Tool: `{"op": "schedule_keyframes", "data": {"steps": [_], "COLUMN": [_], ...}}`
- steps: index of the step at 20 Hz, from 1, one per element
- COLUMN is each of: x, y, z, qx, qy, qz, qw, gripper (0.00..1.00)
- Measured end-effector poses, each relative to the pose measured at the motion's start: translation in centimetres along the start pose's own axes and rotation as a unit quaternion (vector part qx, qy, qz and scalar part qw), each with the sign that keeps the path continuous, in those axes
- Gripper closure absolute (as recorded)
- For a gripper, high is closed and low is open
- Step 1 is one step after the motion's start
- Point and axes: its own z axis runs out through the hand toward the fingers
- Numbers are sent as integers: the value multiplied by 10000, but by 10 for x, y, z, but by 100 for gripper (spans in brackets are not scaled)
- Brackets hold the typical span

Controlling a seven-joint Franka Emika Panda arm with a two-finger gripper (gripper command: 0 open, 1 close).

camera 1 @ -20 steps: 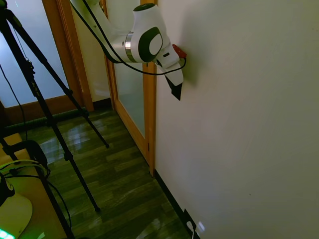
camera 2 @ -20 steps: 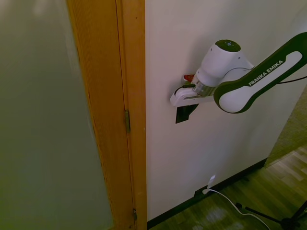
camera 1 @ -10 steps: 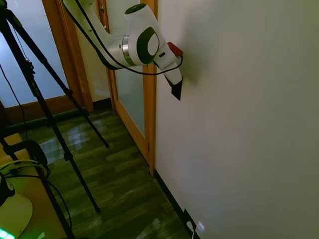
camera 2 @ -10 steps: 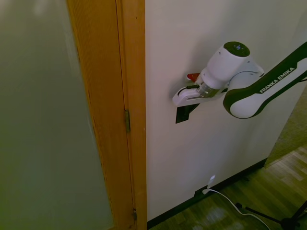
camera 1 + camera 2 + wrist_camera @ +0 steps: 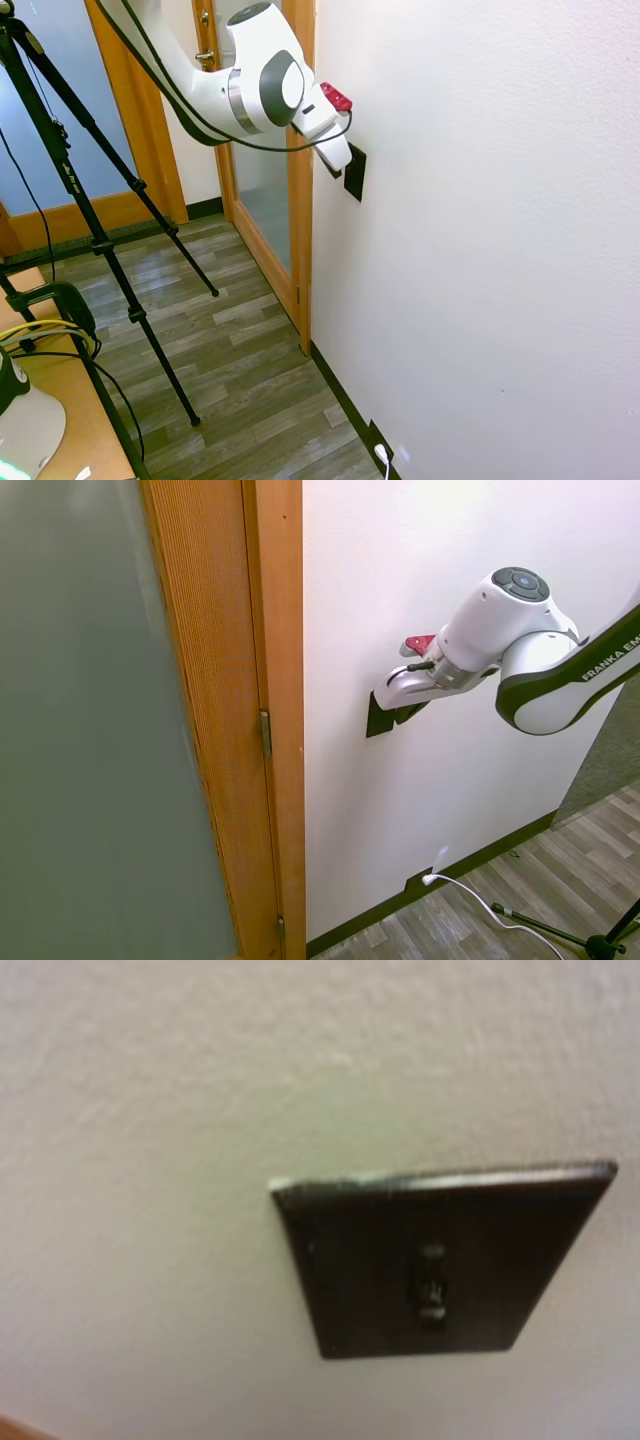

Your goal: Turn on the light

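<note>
The arm (image 5: pixel 560 685) bears white lettering on its dark band in the second exterior view, reading "FRANKA EM" before the frame cuts it; nothing else is legible.

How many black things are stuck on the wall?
2. The light switch is up high beside the wooden door frame, right by the robot's hand. The outlet, with a white plug, is low near the floor.

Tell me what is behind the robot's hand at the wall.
A black switch plate is fixed on the white wall; the hand covers its upper part in both exterior views. The wrist view shows its small toggle.
</note>
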Motion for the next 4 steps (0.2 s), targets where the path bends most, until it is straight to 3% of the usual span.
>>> {"op": "schedule_keyframes", "data": {"steps": [4], "x": [-8], "y": [33], "z": [-17], "qx": [371], "qy": [-60], "qz": [-9], "qw": [9993], "gripper": [0]}}
